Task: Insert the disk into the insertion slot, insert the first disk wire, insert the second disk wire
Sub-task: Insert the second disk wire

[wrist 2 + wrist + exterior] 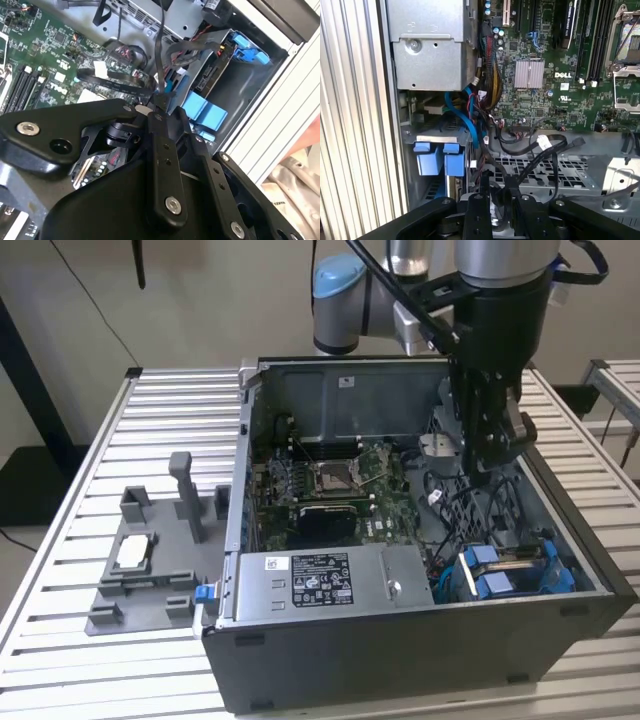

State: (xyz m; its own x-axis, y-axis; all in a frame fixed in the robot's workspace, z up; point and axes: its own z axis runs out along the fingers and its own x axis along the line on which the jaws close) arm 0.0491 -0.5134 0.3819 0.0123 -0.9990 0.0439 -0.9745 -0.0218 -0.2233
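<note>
While the disk (490, 575) is already sitting in the insertion slot (530, 560), the gripper (161, 107) is part open around a black wire (161, 50) nearby; both wire insertions are apparently pending.

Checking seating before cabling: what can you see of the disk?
The disk sits in the insertion slot of the dark grey drive cage, in the case corner on the exterior view's right, and looks flat. Its bright blue plastic carrier shows two tabs facing the motherboard side, with loose cables running close by. The gripper, fingers part open around a black wire, hangs over the case apart from the disk, not touching it.
</note>
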